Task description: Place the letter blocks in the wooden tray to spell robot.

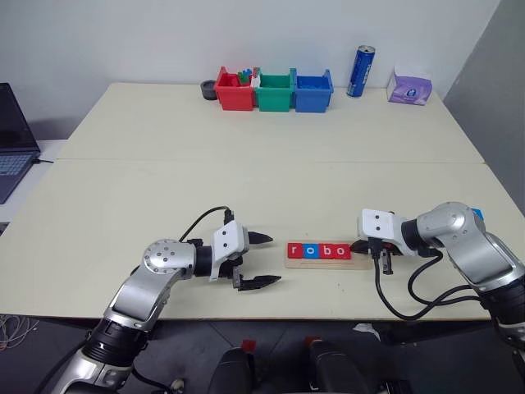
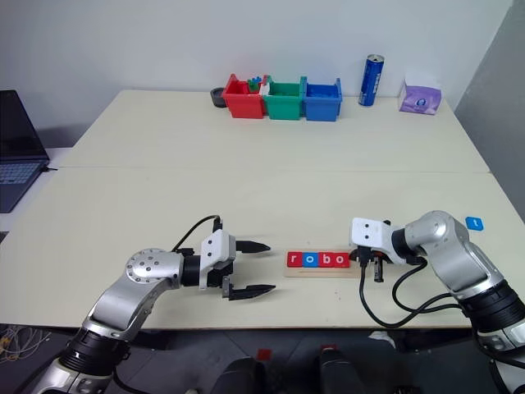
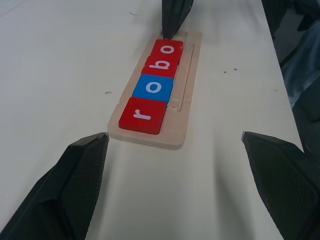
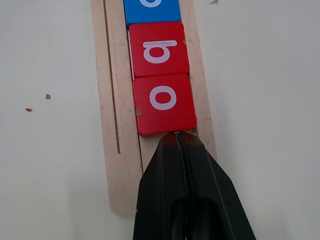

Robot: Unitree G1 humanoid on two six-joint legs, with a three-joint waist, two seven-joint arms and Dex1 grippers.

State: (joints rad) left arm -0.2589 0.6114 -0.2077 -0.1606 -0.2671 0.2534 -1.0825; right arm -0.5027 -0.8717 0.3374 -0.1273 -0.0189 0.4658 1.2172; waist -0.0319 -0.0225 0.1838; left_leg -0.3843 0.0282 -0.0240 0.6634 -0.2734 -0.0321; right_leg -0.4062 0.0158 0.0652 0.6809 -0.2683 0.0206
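On pale table [image 1: 246, 164], coloured bins [image 1: 275, 90]

Red bin [image 1: 234, 90], green bin [image 1: 274, 92], blue bin [image 1: 313, 92] at table's far edge; blue can [image 1: 361, 71], tissue pack [image 1: 408, 86], laptop [image 1: 12, 139].

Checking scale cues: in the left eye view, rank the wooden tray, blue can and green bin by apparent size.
1. wooden tray, longest, but it lies nearest the camera
2. green bin
3. blue can, close to the bin; unsure.
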